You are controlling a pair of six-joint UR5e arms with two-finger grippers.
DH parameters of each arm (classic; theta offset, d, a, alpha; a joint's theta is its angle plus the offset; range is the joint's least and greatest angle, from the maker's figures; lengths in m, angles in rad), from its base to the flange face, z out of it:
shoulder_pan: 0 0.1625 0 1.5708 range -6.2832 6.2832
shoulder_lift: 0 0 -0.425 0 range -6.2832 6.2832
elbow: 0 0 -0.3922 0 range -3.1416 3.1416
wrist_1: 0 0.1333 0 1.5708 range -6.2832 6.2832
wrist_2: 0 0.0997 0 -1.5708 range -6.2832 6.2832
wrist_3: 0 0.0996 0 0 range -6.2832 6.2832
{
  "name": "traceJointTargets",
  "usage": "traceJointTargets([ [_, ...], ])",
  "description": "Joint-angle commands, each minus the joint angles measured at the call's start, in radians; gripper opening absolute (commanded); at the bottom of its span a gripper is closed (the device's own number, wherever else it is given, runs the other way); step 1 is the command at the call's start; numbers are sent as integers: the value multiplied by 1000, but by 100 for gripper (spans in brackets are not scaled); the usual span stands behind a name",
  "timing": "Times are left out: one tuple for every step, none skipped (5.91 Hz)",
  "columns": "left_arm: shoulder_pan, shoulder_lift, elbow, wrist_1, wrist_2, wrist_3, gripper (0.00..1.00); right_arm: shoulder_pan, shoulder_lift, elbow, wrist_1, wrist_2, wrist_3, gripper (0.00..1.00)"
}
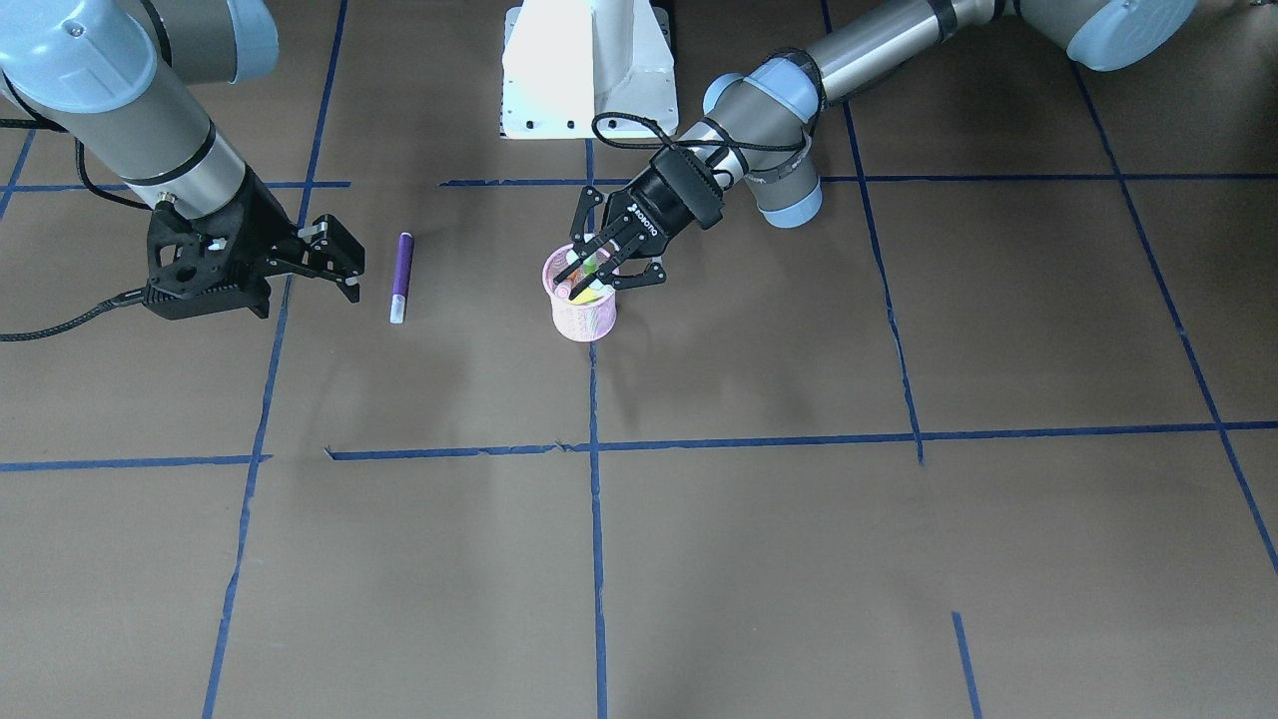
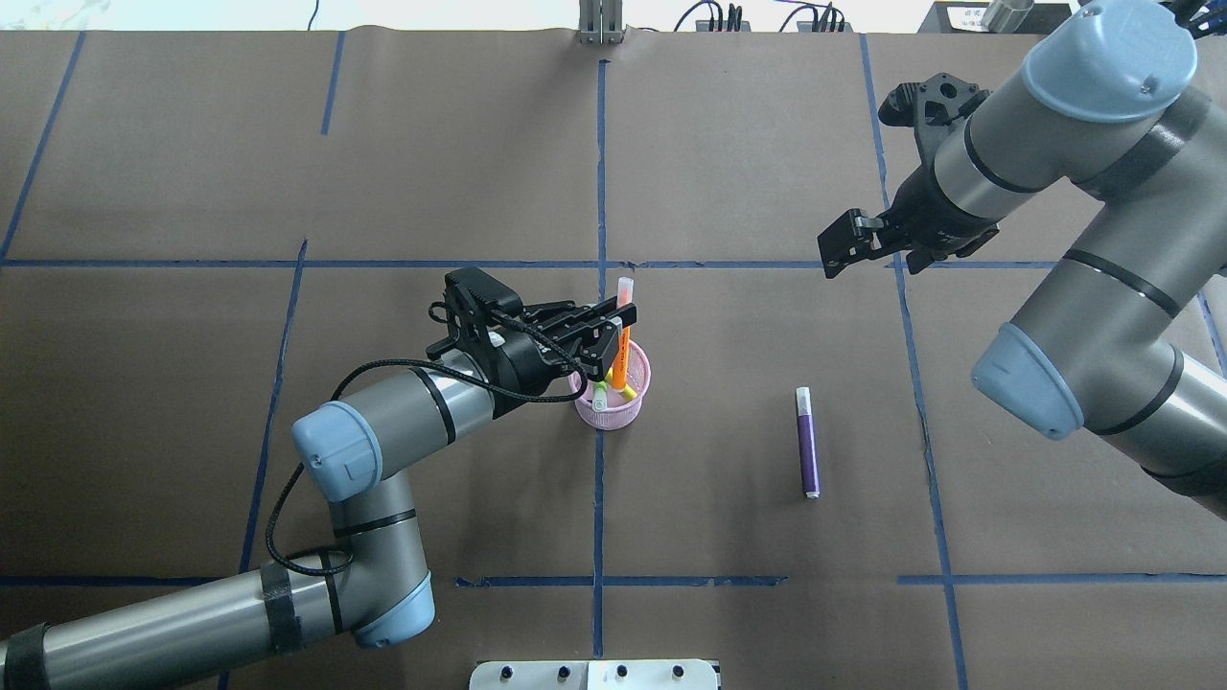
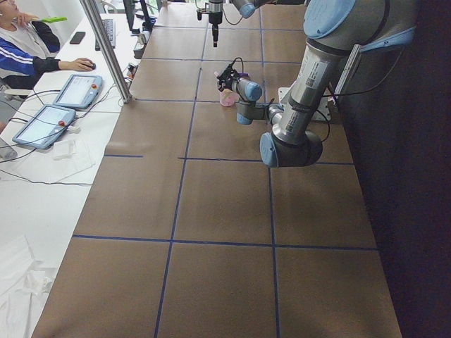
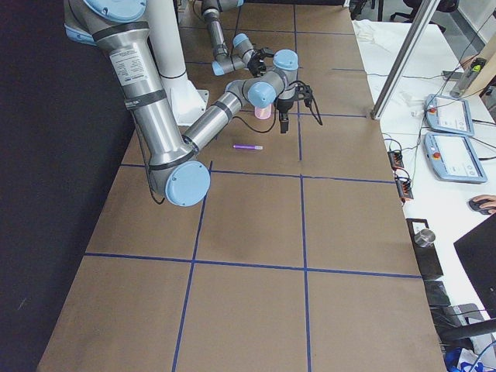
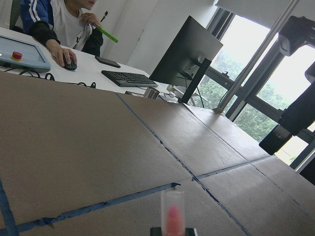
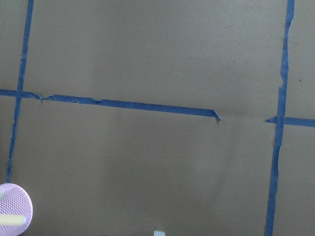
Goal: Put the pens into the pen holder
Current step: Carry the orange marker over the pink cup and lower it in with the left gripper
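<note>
White letters on the black body of the left gripper (image 1: 606, 280) read "ROBOTIQ". Small print on the arm joint behind it is too small to read. I can read no writing on the pens or on the pen holder (image 1: 584, 318).

The pen holder stands upright on a long blue tape line (image 2: 599, 498) of the brown table (image 1: 799, 559). Three pens are inside it. The green pen (image 2: 600, 391) leans low against the rim. The orange pen (image 2: 623, 350) stands steeply, and its pale cap rises above the rim on the side away from the robot.

The left gripper reaches over the mouth of the holder from the robot's left. Its jaws are narrow and pinch the upper part of the orange pen; in the left wrist view, black fingertips sit tight on both sides of the cap.

The purple pen (image 1: 401, 278) lies flat on the table, well apart from the holder, on the robot's right of it. It lies about parallel to the tape line under the holder.

The right gripper (image 1: 339, 258) hangs farther from the holder on the same side, beyond the purple pen. Its jaws are wide and hold nothing.

The white base plate (image 1: 589, 70) of the robot is behind the holder. The table's far edge, seen in the overhead view, is well apart from the holder. On the operators' side of the holder, broad brown surface with tape lines spreads out.
</note>
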Motion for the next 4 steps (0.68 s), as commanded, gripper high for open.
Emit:
traceJointTargets([
  [2, -5, -3, 2, -2, 0, 100, 0, 0, 0, 0, 0, 0, 100],
  [0, -6, -10, 0, -6, 0, 100, 0, 0, 0, 0, 0, 0, 100],
  [0, -9, -41, 2, -8, -3, 100, 0, 0, 2, 0, 0, 0, 100],
  [-10, -3, -100, 43, -14, -2, 100, -2, -2, -1, 0, 0, 0, 100],
])
